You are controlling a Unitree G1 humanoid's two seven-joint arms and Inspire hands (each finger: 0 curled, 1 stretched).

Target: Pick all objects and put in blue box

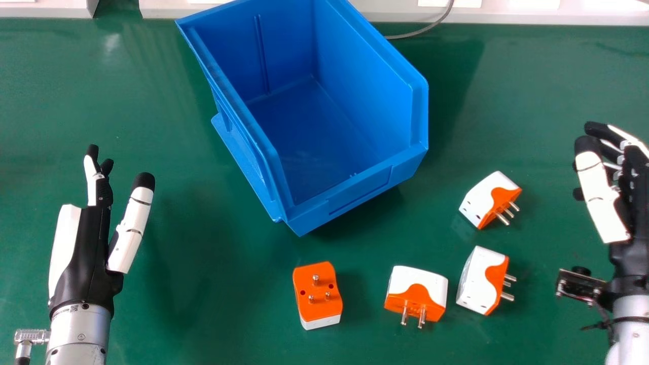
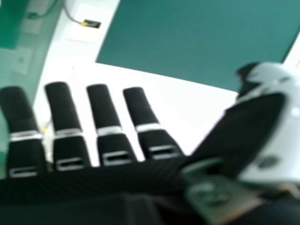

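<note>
The green table (image 1: 192, 314) is stretching out in front of me. On it the blue box (image 1: 355, 190) is standing ahead of me, turned at a slant, open top up. My left hand (image 1: 83, 253) is showing at the left, its fingers released and the thumb standing apart. My right hand (image 1: 602, 200) is showing at the far right, its fingers released too: in its own view they are extending straight, though from my head, where they are overlapping, they seem perhaps slightly bent.

Four orange and white plug adapters are lying outside the box. One (image 1: 318, 296) is sitting nearer me than the box, its pins (image 1: 315, 280) pointing up; another (image 1: 416, 294) is lying to its right, prongs facing me. Farther right, a third (image 1: 481, 280) is lying just beside a fourth (image 1: 489, 198), both pointing their prongs rightward.
</note>
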